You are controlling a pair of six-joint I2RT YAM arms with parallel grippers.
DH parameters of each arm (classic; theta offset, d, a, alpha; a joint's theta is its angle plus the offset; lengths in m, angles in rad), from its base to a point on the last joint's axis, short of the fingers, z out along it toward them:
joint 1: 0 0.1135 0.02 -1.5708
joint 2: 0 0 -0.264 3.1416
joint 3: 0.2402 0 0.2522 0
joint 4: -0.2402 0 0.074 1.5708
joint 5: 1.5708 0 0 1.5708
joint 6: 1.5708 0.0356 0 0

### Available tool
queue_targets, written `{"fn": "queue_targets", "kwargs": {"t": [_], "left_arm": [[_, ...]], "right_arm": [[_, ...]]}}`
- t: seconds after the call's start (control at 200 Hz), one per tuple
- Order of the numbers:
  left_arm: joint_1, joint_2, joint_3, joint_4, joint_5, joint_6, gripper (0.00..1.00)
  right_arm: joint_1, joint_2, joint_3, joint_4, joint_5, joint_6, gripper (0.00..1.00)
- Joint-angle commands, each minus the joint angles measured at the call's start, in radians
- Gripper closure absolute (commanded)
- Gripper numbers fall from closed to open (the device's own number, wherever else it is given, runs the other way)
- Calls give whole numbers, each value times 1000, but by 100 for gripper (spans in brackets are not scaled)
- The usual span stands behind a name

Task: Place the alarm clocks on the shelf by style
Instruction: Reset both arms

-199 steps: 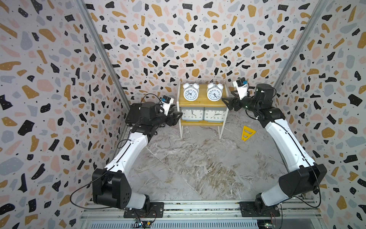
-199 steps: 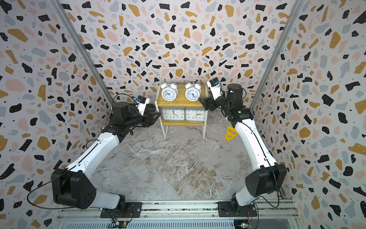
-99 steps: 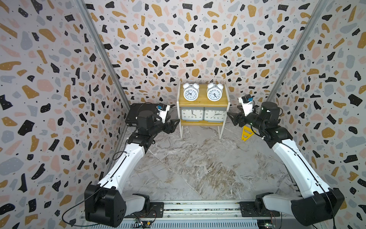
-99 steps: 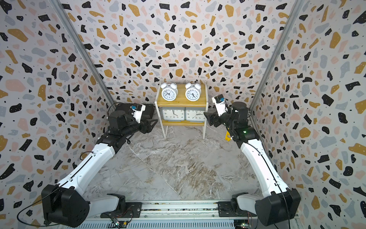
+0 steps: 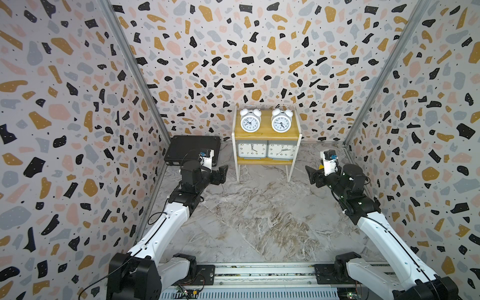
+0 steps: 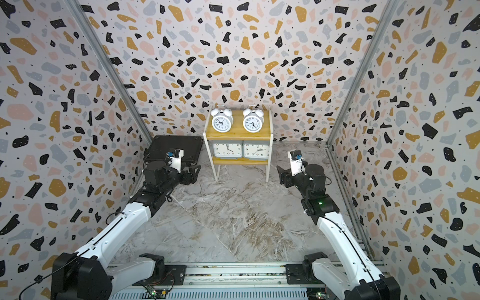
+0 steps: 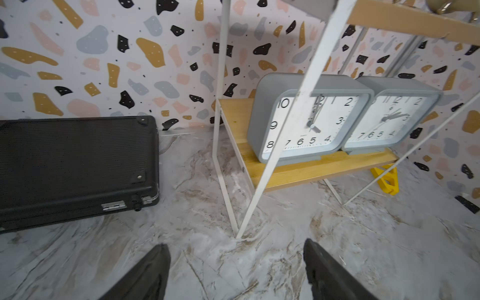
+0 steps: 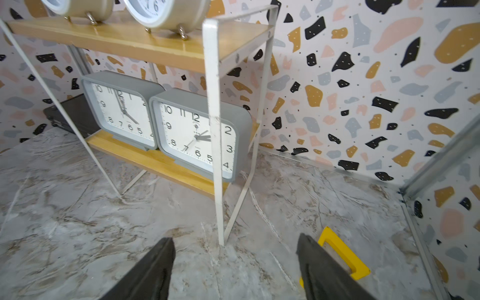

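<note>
The shelf (image 5: pixel 265 134) (image 6: pixel 237 135) stands against the back wall. Two white round twin-bell alarm clocks (image 5: pixel 250 122) (image 5: pixel 281 122) sit side by side on its top board. Two grey square-faced clocks (image 5: pixel 252 150) (image 5: pixel 281 151) fill the lower board, seen close in the left wrist view (image 7: pixel 306 122) (image 7: pixel 389 119) and the right wrist view (image 8: pixel 122 111) (image 8: pixel 197 135). My left gripper (image 5: pixel 223 172) (image 7: pixel 235 246) hangs in the air in front and to the left of the shelf's left front leg, open and empty. My right gripper (image 5: pixel 311 175) (image 8: pixel 235 240) is in the air in front and to the right of the right front leg, open and empty.
A flat black case (image 5: pixel 192 149) (image 7: pixel 72 161) lies on the marble floor left of the shelf, behind my left wrist. A yellow triangular piece (image 8: pixel 345 257) (image 7: pixel 387 179) lies on the floor beside my right gripper. Patterned walls close in on three sides.
Both arms have drawn back from the shelf and dropped toward the floor. The right gripper came down from the top tier's height. The left jaws have spread wider.
</note>
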Motion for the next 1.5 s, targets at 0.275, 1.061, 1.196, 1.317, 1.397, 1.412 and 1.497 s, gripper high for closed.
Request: {"fn": "queue_targets", "kwargs": {"t": [0.275, 1.061, 1.196, 1.317, 1.397, 1.412, 1.497], "left_arm": [[1, -73, -174, 193, -303, 11, 15], [50, 17, -357, 417, -416, 131, 7], [54, 2, -351, 355, -409, 151, 7], [73, 7, -374, 364, -433, 130, 5], [94, 31, -379, 394, -386, 132, 5], [96, 38, -381, 400, -380, 136, 5], [105, 74, -412, 500, -331, 169, 5]], "right_arm": [[-4, -68, -277, 298, 353, 11, 21], [-14, 294, -470, 772, 504, -134, 18], [-29, 326, -464, 761, 490, -113, 18], [-50, 348, -472, 786, 470, -95, 18], [-63, 352, -474, 789, 446, -85, 18], [-66, 354, -474, 793, 443, -84, 18], [-83, 367, -485, 817, 424, -72, 17]]}}
